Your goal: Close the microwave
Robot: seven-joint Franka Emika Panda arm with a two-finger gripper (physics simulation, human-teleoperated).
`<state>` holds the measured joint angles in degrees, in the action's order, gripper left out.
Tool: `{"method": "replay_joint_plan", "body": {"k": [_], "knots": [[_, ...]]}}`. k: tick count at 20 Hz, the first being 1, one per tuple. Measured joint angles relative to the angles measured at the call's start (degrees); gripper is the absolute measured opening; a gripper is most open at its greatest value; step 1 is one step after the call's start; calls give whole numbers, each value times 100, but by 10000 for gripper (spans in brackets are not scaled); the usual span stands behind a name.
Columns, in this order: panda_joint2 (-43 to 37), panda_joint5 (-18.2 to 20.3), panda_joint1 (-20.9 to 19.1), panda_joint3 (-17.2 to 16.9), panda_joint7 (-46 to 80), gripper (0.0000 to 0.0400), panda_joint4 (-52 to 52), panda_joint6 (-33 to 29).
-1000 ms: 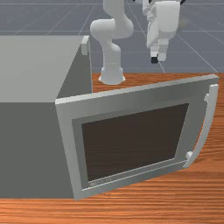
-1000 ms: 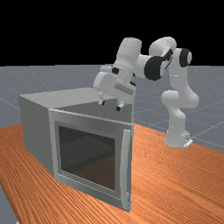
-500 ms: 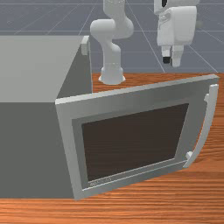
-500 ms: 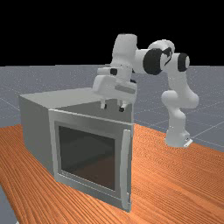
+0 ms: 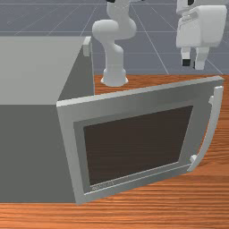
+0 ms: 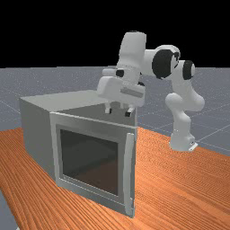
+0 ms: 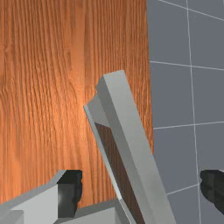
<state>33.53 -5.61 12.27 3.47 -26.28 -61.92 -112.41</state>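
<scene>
This is a computer-made robot workspace, a kind of virtual lab. A grey floor [image 6: 215, 90] ruled with thin pale grid lines runs out to a flat horizon in the far view, under a plain black backdrop [image 6: 45, 31]. A white and grey robot arm [image 6: 181, 139] stands on its base on the orange-brown wooden table [image 6: 179, 179]. The boxy grey microwave [image 6: 36, 130] on the same table lends a touch of kitchen.

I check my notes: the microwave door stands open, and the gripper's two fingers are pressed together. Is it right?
No, the fingers of the gripper stand wide apart, as the wrist view shows; the microwave door does stand open.
</scene>
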Motion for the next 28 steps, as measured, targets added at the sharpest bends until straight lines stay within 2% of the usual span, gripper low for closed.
{"method": "replay_joint_plan", "body": {"k": [1, 3, 6, 7, 9, 12, 13, 15, 16, 17, 18, 19, 22, 23, 24, 25, 26, 28], "knots": [[197, -75, 25, -25, -86, 400, 330, 157], [143, 12, -35, 27, -169, 400, 103, -42], [435, 62, -30, 33, -127, 400, 448, 292], [467, 69, -35, 36, -126, 400, 397, 250], [283, 38, -46, 24, -95, 400, -164, -231], [477, 74, -53, 39, -112, 400, 10, -73], [229, 14, -52, 13, -66, 400, -557, -618], [234, 18, -64, 19, -54, 400, -718, -937], [538, 106, -83, 64, -104, 400, -164, -573], [-51, 91, -98, 68, -37, 400, -1225, -1086], [-667, -103, -63, -7, 153, 400, -2390, -2129], [-1020, 11, -153, 64, -56, 400, -2874, -2131], [-2004, 9, -226, 58, -7, 400, -4277, -2595], [-2251, -579, -102, -44, 586, 400, -4552, -2508], [-2528, -753, -114, -28, 722, 400, -4893, -2549], [-2866, -754, -180, 12, 770, 400, -5324, -2674], [-3350, -527, -290, 27, 707, 400, -6045, -3299], [-4322, -675, -481, 84, 921, 400, -7180, -3608]]}}
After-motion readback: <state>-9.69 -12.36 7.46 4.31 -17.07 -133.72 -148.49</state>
